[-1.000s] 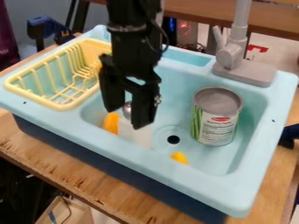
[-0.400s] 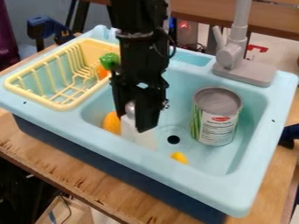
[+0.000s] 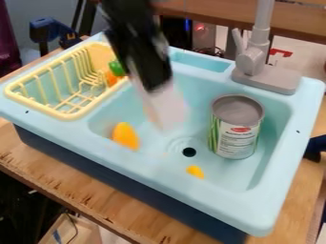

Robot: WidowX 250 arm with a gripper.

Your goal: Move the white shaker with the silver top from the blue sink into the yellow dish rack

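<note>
Your work's in the light-blue sink point(image 3: 267, 205), w/ the yellow drying rack point(image 3: 35, 107) at its upper L and the faucet point(image 3: 256, 59) at the back. The can point(image 3: 237, 128) stands upright in the basin's R part. Your claw point(image 3: 157, 86) is over the basin, gripping the top of a whitish obj point(image 3: 167, 110); it's too blurred to ID. That obj hangs btwn the can and the orange piece point(image 3: 125, 136), apart from both, w/ its low end near the drain point(image 3: 189, 152). The green-topped piece point(image 3: 116, 68) sits at the rack's R side; the small yellow piece point(image 3: 195, 171) lies by the front wall.

I'd judge you're at the lift/carry step: grasp's made, release not yet. Next move calls for a firm grip, steady pace & clearance from can + rim.
</note>
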